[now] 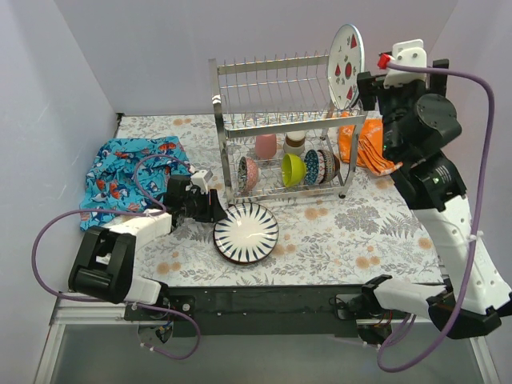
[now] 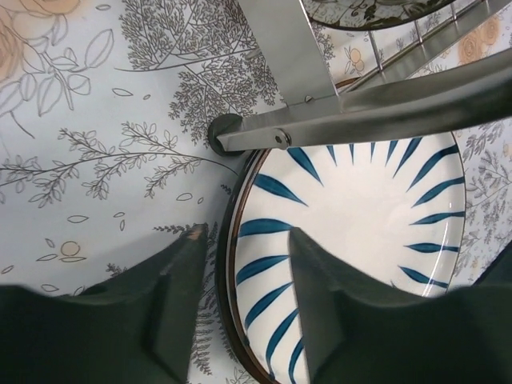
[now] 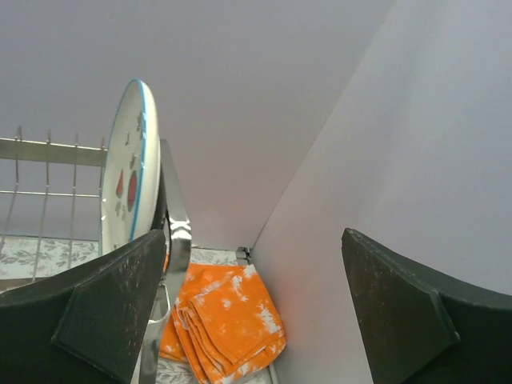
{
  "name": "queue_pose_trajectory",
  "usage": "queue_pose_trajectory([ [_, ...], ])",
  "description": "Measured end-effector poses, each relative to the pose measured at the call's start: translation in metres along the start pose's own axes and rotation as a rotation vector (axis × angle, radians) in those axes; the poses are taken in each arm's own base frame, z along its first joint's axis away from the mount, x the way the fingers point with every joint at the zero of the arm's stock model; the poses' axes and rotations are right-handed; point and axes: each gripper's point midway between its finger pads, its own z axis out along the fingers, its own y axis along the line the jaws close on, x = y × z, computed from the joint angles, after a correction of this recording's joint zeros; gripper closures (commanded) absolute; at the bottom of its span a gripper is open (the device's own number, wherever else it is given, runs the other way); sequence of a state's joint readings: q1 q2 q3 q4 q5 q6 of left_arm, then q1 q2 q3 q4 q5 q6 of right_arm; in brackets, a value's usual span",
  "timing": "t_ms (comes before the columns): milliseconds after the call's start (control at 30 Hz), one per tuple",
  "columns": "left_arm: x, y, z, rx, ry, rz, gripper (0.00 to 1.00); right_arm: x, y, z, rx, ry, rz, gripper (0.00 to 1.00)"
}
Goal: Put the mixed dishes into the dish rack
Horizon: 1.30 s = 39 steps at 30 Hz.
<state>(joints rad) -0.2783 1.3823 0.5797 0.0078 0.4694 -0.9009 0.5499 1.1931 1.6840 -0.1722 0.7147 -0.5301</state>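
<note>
Two dishes not racked yet: the striped plate, flat on top of another, dark-rimmed plate right in front of the dish rack. Its edge sits just beside the rack's front-left foot.

Left gripper is down at the plate's rim with jaws parted, straddling the lip. One finger is outside over the table, the other over the glaze. Can't tell if either touches; nothing pinched.

Right gripper is up beside the fruit-marked plate standing in the upper shelf, jaws wide, empty.

My read: glazed ceramic, so rigid, brittle and slick, with some weight hanging off-centre once it's lifted by the edge. Lying flat, the rim is the only grab point. It needs a deep bite and a firm squeeze, or it'll pivot and slide out. Mind the foot on the lift, chip risk.
</note>
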Motion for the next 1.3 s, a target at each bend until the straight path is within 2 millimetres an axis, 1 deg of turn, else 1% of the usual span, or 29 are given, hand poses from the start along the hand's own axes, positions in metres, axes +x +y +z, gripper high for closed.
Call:
queue_pose_trajectory([
  [67,0.004,0.000,0.003,0.011,0.019,-0.007,0.69,0.003,-0.009,-0.010,0.011,0.001,-0.003,0.02],
  [133,0.006,0.001,0.005,0.013,0.034,-0.009,0.70,0.006,-0.014,-0.016,0.014,0.002,-0.019,0.02],
  [167,0.007,0.002,0.006,0.015,0.040,-0.014,0.73,0.009,-0.014,-0.017,0.012,0.005,-0.028,0.03],
  [200,0.008,0.002,0.006,0.015,0.044,-0.020,0.84,0.011,-0.014,-0.019,0.010,0.008,-0.038,0.04],
  [233,0.008,0.003,0.007,0.013,0.047,-0.020,0.90,0.016,-0.011,-0.019,0.002,0.016,-0.056,0.06],
  [267,0.008,0.005,0.007,0.005,0.048,-0.019,0.94,0.022,-0.007,-0.018,-0.008,0.027,-0.075,0.02],
  [300,0.008,0.005,0.007,0.006,0.052,-0.024,1.00,0.028,-0.003,-0.018,-0.017,0.038,-0.093,0.02],
  [433,0.008,0.003,0.006,0.017,0.069,0.001,1.00,0.054,0.018,-0.019,-0.101,0.087,-0.179,0.02],
  [533,0.009,0.002,0.004,0.017,0.092,0.019,1.00,0.068,0.038,-0.029,-0.220,0.100,-0.190,0.02],
  [600,0.007,0.000,0.002,0.021,0.104,0.033,1.00,0.075,0.051,-0.043,-0.322,0.108,-0.164,0.02],
  [733,0.007,-0.002,-0.004,0.023,0.134,0.054,1.00,0.077,0.084,-0.078,-0.561,0.085,-0.046,0.02],
  [800,0.008,-0.004,-0.009,0.021,0.142,0.063,1.00,0.090,0.105,-0.096,-0.680,0.105,-0.007,0.02],
  [833,0.008,-0.004,-0.011,0.021,0.145,0.071,1.00,0.098,0.116,-0.103,-0.733,0.119,0.010,0.02],
  [900,0.005,-0.008,-0.017,0.023,0.146,0.096,1.00,0.122,0.142,-0.116,-0.831,0.176,0.029,0.02],
  [1000,-0.001,-0.013,-0.028,0.034,0.137,0.156,1.00,0.168,0.179,-0.136,-0.976,0.286,0.041,0.02],
  [1067,-0.002,-0.016,-0.034,0.043,0.132,0.193,1.00,0.206,0.206,-0.156,-1.085,0.390,0.053,0.03],
  [1133,-0.001,-0.020,-0.040,0.057,0.134,0.229,1.00,0.232,0.222,-0.175,-1.165,0.460,0.071,0.04],
  [1200,0.000,-0.024,-0.046,0.074,0.138,0.266,1.00,0.253,0.237,-0.194,-1.245,0.504,0.098,0.04],
  [1267,0.001,-0.028,-0.052,0.092,0.140,0.296,1.00,0.266,0.250,-0.206,-1.313,0.524,0.125,0.05],
  [1300,0.001,-0.030,-0.055,0.102,0.136,0.312,1.00,0.269,0.256,-0.209,-1.341,0.525,0.141,0.05],
])
